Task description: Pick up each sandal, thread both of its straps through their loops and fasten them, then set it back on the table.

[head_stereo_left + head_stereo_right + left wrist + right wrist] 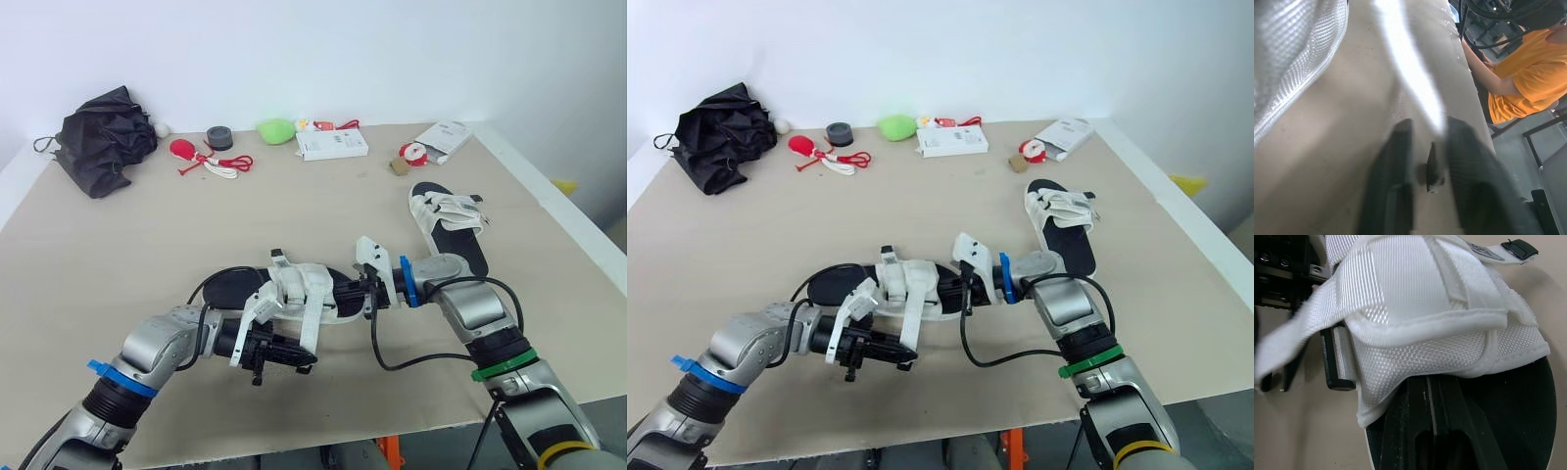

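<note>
— Where is the room for moving?

— The table [118, 255] is lying bare to the left and beyond the sandal [294, 284], which is sitting near-centre, close to the near edge. The clutter is staying along the far edge: an umbrella [103, 137] far left, a box [331, 144] in the middle. The other sandal [451, 220] is resting far right, near the right edge and well apart from the first.

— And the left gripper [297, 360]?

— It is lying low on the table just near of the sandal, with its jaws standing narrowly apart. A loose strap [312, 328] is hanging down from the sandal to their tips; I cannot tell whether it is touching them.

— The right gripper [369, 294]?

— It is meeting the sandal's right end. Its jaws are pressing together, with their tips tucking under the white upper and onto the black footbed.

— Anything past the edge?

— A person [1528, 73] in orange is sitting beyond the table in the left wrist view.
</note>
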Robot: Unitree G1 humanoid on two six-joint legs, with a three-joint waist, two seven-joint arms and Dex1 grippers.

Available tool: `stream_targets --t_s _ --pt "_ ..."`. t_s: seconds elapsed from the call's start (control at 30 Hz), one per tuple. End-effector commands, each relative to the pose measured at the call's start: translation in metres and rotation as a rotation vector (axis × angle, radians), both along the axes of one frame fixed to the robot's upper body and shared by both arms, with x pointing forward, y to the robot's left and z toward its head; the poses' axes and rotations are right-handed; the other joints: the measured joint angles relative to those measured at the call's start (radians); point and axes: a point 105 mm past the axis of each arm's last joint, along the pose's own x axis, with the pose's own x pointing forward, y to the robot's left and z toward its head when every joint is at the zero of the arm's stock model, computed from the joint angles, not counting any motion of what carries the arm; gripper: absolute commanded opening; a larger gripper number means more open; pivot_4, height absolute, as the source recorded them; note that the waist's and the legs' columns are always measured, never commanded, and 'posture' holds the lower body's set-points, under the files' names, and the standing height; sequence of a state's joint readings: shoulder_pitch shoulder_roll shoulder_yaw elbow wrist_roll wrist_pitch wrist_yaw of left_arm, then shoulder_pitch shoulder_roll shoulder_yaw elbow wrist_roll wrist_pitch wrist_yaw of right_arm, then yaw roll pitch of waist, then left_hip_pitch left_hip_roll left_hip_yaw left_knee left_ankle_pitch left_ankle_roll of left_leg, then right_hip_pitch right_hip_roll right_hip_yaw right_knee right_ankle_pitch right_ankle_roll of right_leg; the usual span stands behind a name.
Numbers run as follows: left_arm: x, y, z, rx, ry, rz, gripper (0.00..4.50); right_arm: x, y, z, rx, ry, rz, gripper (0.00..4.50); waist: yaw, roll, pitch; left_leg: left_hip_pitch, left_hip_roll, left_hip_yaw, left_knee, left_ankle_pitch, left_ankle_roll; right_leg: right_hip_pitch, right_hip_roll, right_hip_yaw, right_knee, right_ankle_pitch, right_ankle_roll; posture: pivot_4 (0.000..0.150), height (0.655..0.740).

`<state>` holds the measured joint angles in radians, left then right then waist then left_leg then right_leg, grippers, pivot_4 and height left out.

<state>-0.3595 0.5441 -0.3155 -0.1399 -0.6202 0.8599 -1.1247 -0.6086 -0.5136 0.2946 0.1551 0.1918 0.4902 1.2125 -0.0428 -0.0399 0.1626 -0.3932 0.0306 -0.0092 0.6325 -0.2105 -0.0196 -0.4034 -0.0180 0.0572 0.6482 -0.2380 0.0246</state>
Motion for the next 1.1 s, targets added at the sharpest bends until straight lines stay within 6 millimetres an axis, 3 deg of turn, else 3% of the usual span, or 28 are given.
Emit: stream_targets --t_s 0.03,0.17,0.33,0.5,0.63,0.8,1.1 --pt "0.004 -0.002 0.012 -0.031 -0.020 -0.024 0.13 -0.005 -0.017 -0.034 -0.103 0.110 -0.061 0.00 0.001 0.000 0.000 0.000 0.000 0.000 0.000 0.000 0.000 0.000 0.000 0.000 0.000 0.000 0.000 0.150 0.7400" --pt "0.011 -0.004 0.033 -0.106 0.022 -0.013 0.13 -0.005 -0.017 -0.034 -0.105 0.108 -0.062 0.00 0.001 0.000 0.000 0.000 0.000 0.000 0.000 0.000 0.000 0.000 0.000 0.000 0.000 0.000 0.000 0.150 0.7400" --pt "0.038 -0.005 0.099 -0.312 0.233 0.010 0.13 -0.005 -0.017 -0.035 -0.104 0.107 -0.065 0.00 0.004 0.000 0.000 -0.001 -0.001 -0.001 0.002 0.000 0.000 0.000 -0.001 -0.001 0.000 0.001 0.001 0.150 0.7400" --pt "0.063 -0.011 0.118 -0.346 0.329 0.080 0.13 -0.004 -0.015 -0.034 -0.097 0.103 -0.068 0.00 -0.001 0.000 0.000 -0.001 -0.002 -0.003 0.002 0.000 0.000 0.001 0.000 -0.002 0.000 0.003 0.008 0.150 0.7400" --pt "0.075 -0.023 0.104 -0.238 0.323 0.139 0.13 -0.005 -0.015 -0.035 -0.094 0.102 -0.072 0.00 -0.002 0.000 0.000 -0.001 -0.002 -0.003 0.002 -0.001 -0.001 0.001 0.000 -0.001 0.000 0.002 0.008 0.150 0.7400" --pt "0.075 -0.035 0.080 -0.132 0.298 0.150 0.13 -0.007 -0.015 -0.036 -0.090 0.103 -0.078 0.00 -0.003 0.000 0.000 -0.002 -0.002 -0.004 0.002 -0.001 -0.001 0.001 0.000 -0.002 0.000 0.002 0.008 0.150 0.7400" --pt "0.074 -0.032 0.056 -0.029 0.224 0.136 0.13 -0.008 -0.015 -0.037 -0.085 0.106 -0.090 0.00 -0.002 0.000 -0.001 0.000 -0.003 -0.003 0.002 -0.001 -0.002 0.003 -0.001 -0.001 0.000 0.002 0.008 0.150 0.7400"
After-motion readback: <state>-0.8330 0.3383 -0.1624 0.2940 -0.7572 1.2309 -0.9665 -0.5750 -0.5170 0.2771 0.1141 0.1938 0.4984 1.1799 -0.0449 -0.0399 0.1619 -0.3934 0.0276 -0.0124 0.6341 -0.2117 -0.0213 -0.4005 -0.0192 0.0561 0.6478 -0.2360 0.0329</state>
